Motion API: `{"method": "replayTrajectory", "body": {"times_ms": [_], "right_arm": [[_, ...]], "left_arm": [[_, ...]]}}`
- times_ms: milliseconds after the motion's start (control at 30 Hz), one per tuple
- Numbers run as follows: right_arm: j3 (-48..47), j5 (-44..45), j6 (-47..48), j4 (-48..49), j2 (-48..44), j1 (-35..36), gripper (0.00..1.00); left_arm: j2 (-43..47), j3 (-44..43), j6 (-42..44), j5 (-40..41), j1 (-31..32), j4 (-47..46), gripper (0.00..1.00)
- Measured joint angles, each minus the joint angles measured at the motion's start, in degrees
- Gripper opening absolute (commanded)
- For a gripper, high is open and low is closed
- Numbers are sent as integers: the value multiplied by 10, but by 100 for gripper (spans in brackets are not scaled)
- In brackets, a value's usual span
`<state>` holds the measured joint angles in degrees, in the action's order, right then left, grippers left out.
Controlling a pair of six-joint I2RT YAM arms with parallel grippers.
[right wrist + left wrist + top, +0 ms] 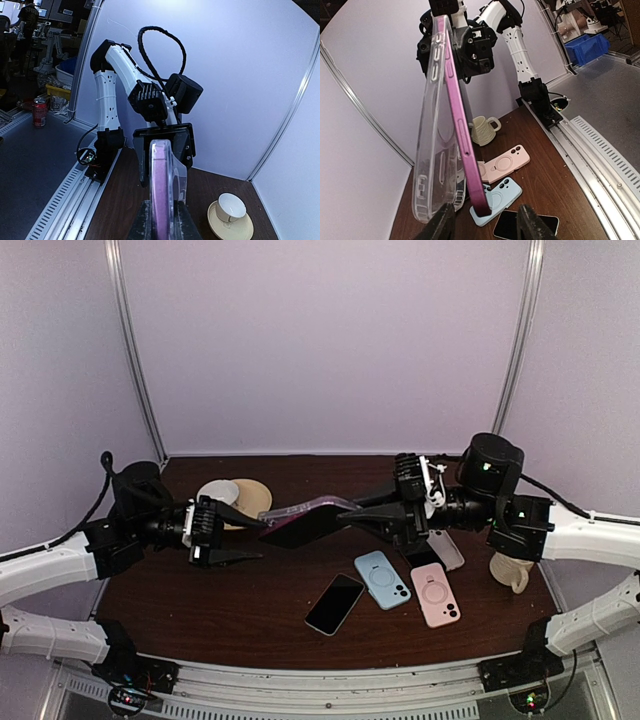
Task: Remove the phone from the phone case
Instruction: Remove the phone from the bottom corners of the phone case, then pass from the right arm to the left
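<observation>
Counting first: one purple phone point(466, 145) in one clear case point(432, 150), both up in the air between my two grippers, over the middle of the counter point(250, 610). Down on the counter: two black phones point(335, 603), three loose cases (blue case point(383, 579), pink case point(435, 594), pale case point(446, 549)), one cream mug point(512, 570), one white cup point(230, 206) on one tan saucer point(235, 227). The loose cases lie near each other right of centre, with one black phone just left of the blue case. The mug is at the right edge, the cup and saucer at the back left.

Purple phone: thin, magenta edge with side buttons showing, dark face in the overhead view. The clear case stands off it along one long side, gaping widest at the end by my left gripper point(485, 210) and meeting the phone toward the far end. My left gripper is half-spread; the phone's end sits between the fingers with a gap to one of them. My right gripper point(161, 210) is pinched tight on the phone's other end, case rim alongside.
</observation>
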<state>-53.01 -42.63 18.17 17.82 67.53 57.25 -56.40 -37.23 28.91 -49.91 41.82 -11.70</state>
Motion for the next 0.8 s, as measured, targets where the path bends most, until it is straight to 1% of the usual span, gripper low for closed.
{"method": "replayTrajectory", "body": {"times_ms": [367,600,633,733,767,800], "right_arm": [[-6,1,3,4,9,5,0],[-8,15,12,23,22,13,0],[-8,17,12,27,25,14,0],[-9,21,14,36,31,17,0],[-9,24,16,38,32,18,0],[-9,23,20,40,33,18,0]], "left_arm": [[0,-1,3,0,0,0,35],[-2,-1,-22,0,0,-21,27],[-2,-1,-26,0,0,-26,23],[-2,-1,-40,1,0,-44,5],[-2,-1,-41,1,0,-46,0],[-2,0,-47,5,0,-47,0]]}}
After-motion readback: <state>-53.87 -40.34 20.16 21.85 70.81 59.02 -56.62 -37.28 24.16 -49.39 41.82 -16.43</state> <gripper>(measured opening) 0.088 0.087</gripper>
